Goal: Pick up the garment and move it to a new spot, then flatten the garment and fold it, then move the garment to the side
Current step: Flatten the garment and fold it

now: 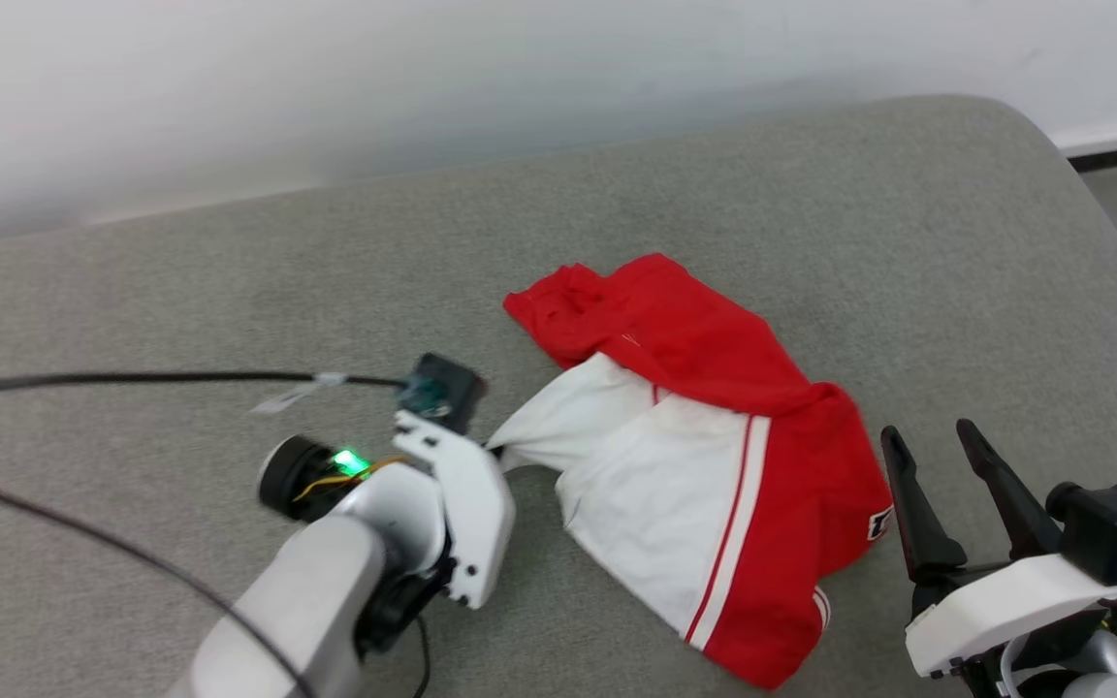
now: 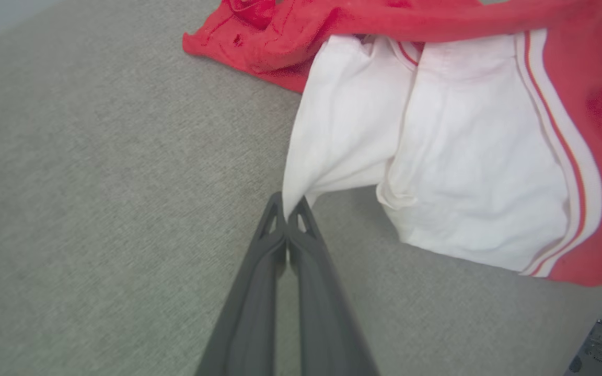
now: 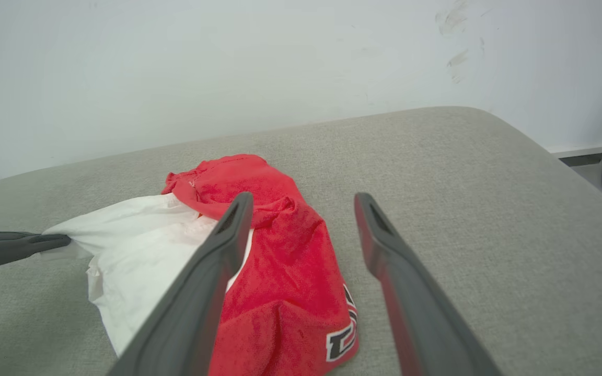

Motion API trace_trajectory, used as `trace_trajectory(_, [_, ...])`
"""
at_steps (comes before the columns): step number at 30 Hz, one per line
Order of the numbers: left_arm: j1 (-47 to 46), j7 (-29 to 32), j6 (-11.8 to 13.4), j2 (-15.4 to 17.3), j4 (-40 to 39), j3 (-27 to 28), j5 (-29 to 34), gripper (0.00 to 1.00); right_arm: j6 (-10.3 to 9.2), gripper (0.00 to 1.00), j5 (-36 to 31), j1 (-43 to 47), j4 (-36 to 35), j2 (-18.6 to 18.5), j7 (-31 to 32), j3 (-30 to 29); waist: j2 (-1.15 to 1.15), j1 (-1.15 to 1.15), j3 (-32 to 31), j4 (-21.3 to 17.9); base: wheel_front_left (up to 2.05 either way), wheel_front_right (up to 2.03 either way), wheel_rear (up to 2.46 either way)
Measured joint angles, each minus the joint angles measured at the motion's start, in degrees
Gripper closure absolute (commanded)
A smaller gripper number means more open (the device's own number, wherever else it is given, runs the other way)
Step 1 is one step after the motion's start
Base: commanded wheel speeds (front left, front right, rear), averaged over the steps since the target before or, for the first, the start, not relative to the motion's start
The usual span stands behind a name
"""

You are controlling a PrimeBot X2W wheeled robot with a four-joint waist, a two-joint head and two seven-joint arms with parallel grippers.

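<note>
Head view: shirt (image 1: 704,456) lies crumpled mid-cushion (image 1: 229,291), probably a sofa seat, nearer the right edge. Left hand (image 1: 493,448) pinches its white sleeve tip. Right hand (image 1: 946,456) released, just beside the shirt's right side.
Left wrist: fingers (image 2: 264,271) clenched on the sleeve corner, cloth pulled taut.
Right wrist: fingers (image 3: 212,271) spread wide, holding nothing.

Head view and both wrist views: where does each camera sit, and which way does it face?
Head: on the head, looking down at the garment on the grey cushion; left gripper and right gripper show.
Left wrist: along its shut gripper, pinching the garment's white edge.
Right wrist: along its open gripper, toward the wall.
All three share the garment.
</note>
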Motion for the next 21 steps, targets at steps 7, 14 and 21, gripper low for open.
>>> trace_trajectory(7, [12.9,-0.4,7.5,7.7,-9.6,7.9,-3.8,1.00,0.00,0.00,-0.1,1.5,-0.9,0.2,1.3,-0.7,0.00,0.00,-2.5,3.4,0.00,0.00,0.00])
trace_trajectory(14, [28.9,-0.5,14.7,11.2,-16.2,14.2,-8.5,1.00,0.00,0.00,-0.2,2.6,-1.7,0.2,2.3,-1.0,0.00,0.00,-3.9,6.3,0.00,0.00,0.00])
trace_trajectory(21, [32.6,-4.8,15.4,9.5,-18.5,15.6,-10.0,0.00,0.00,0.00,-0.4,2.9,-2.8,0.2,3.5,-0.9,0.00,0.00,-4.6,8.0,0.00,0.00,0.00])
